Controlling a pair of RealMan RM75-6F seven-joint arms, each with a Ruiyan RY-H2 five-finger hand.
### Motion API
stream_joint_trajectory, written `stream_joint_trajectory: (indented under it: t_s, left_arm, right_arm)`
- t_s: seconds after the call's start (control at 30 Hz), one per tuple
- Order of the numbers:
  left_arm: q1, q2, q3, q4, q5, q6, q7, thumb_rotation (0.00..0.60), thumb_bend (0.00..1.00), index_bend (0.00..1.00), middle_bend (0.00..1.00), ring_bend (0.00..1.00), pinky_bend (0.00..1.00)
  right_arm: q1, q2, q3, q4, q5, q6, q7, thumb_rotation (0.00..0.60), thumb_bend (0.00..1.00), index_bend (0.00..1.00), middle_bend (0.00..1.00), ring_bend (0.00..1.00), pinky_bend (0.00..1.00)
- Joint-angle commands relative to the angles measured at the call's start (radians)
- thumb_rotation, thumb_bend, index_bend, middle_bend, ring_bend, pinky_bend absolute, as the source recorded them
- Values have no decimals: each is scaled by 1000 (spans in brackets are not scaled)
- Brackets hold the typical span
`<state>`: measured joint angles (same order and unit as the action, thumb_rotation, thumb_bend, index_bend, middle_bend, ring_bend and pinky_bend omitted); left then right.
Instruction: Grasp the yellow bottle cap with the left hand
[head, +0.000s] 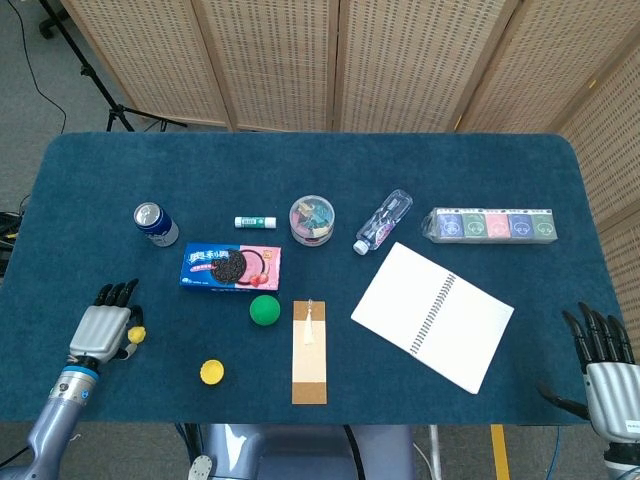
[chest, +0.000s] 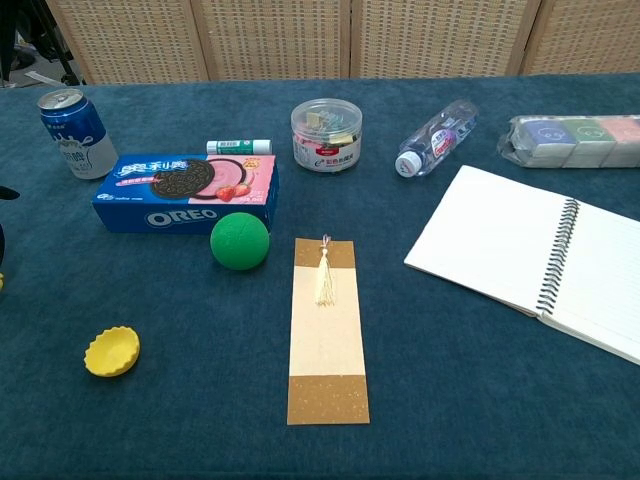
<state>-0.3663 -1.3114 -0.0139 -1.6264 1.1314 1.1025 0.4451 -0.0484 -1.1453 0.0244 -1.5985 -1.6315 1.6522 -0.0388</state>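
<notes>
The yellow bottle cap (head: 211, 372) lies open side up near the table's front edge, left of the bookmark; in the chest view the cap (chest: 112, 351) is at the lower left. My left hand (head: 103, 328) hovers over the table's left front area, well to the left of the cap and apart from it. Its dark fingers are stretched out and hold a small yellow object. Only its dark fingertips (chest: 4, 193) peek in at the chest view's left edge. My right hand (head: 605, 365) sits at the front right corner, fingers spread and empty.
A green ball (head: 264, 309), an Oreo box (head: 231, 265) and a blue can (head: 155, 223) lie behind the cap. A bookmark (head: 310, 351), an open notebook (head: 432, 315), a clip jar (head: 313, 219), a water bottle (head: 383, 221) and a row of packets (head: 492, 225) fill the middle and right.
</notes>
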Motion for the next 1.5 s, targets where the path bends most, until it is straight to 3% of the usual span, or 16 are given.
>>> stream_joint_trajectory:
  t_s: [0.03,0.77,1.5]
  left_arm:
    - [-4,-1,3,-17,17,4,0,600,250,560,0,0,0]
    - [-40,-25,8,-178,124,31,47,600,250,560,0,0,0]
    - [-63,-88,64,-236,159,4,128,600,250,562,0,0,0]
  right_arm:
    - [0,0,0,0,1,-1,0,600,0,31,0,0,0]
    - [-10,2,-3,3,-10,19,8,600,0,31,0,0,0]
    - [-25,9,-6,7,-17,42,28,600,0,31,0,0,0]
